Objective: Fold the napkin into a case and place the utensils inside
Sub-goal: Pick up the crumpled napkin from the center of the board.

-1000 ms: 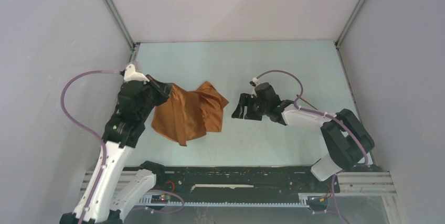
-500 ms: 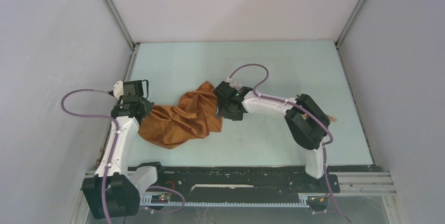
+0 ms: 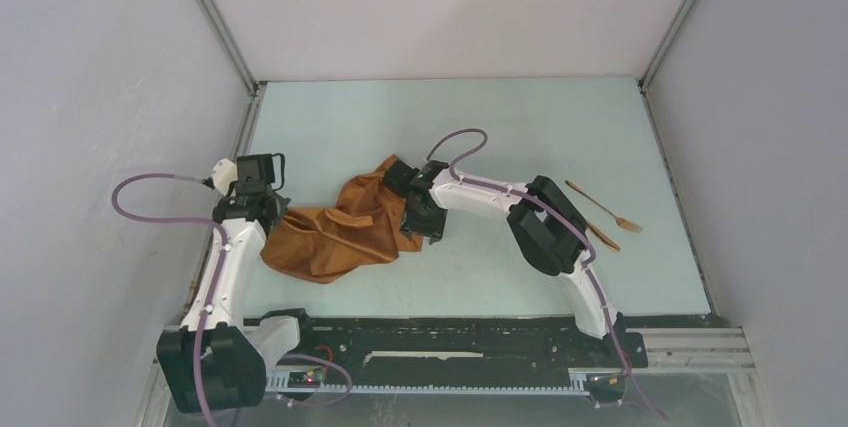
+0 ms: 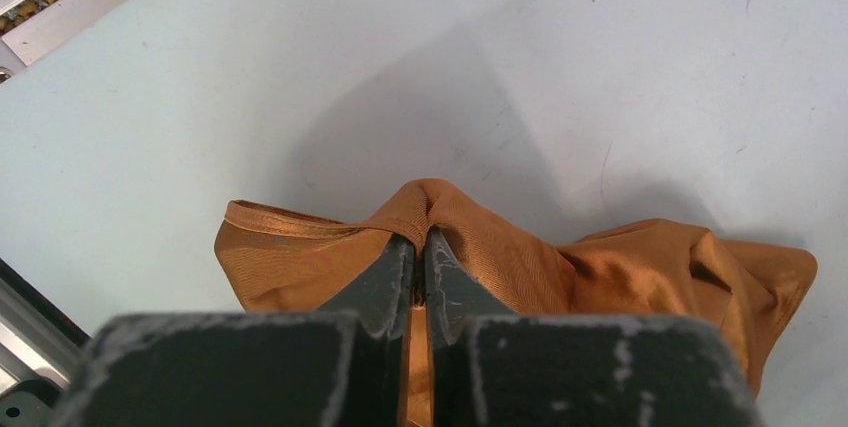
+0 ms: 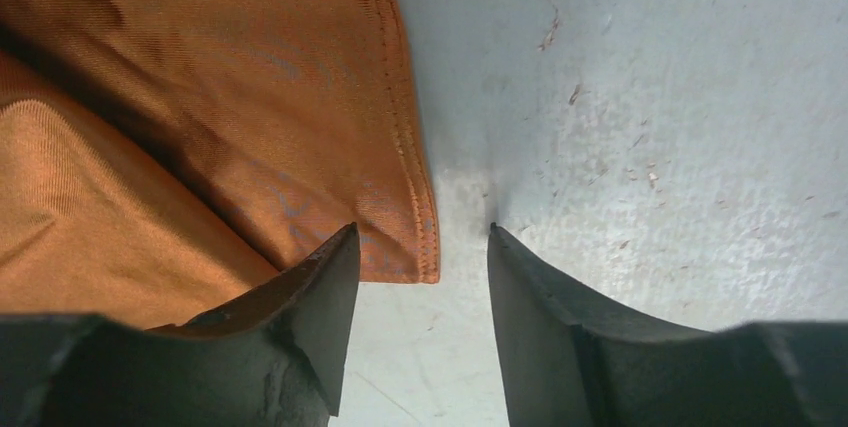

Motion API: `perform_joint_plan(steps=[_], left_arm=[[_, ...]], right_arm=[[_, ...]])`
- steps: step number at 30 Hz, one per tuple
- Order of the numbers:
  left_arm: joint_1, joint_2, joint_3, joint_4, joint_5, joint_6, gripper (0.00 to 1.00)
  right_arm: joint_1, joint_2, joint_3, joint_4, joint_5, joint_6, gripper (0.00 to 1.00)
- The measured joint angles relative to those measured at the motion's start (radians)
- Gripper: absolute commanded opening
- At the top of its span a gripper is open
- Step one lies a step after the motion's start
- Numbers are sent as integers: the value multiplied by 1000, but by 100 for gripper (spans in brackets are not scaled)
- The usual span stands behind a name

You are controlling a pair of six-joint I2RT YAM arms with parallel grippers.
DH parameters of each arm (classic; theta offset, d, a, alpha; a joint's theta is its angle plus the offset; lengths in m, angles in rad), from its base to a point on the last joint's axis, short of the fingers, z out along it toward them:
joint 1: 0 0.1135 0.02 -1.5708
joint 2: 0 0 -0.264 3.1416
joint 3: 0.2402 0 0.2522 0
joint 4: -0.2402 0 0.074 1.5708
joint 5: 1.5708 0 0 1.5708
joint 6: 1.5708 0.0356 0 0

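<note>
Crumpled napkin (image 3: 330,237), gripped at one end.
Left gripper (image 4: 420,247) pinches it; right gripper's (image 5: 420,242) parted fingers (image 5: 310,297) straddle the opposite corner.

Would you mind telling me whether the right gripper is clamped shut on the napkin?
No, the right gripper stands open, its jaws apart with a hemmed corner of the napkin lying loose between them.
</note>
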Motion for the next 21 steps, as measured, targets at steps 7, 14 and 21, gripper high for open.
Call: perform_joint_plan(steps=[7,14,21], left_arm=[[3,-8,0,0,-8,0,5],[22,-15,0,0,0,0,7],[38,-13,0,1,24,0,9]], right_arm=[[15,106,169,-161,2,118,45],[24,150,245,-274,19,218,47],[48,200,336,-379,63,249,48]])
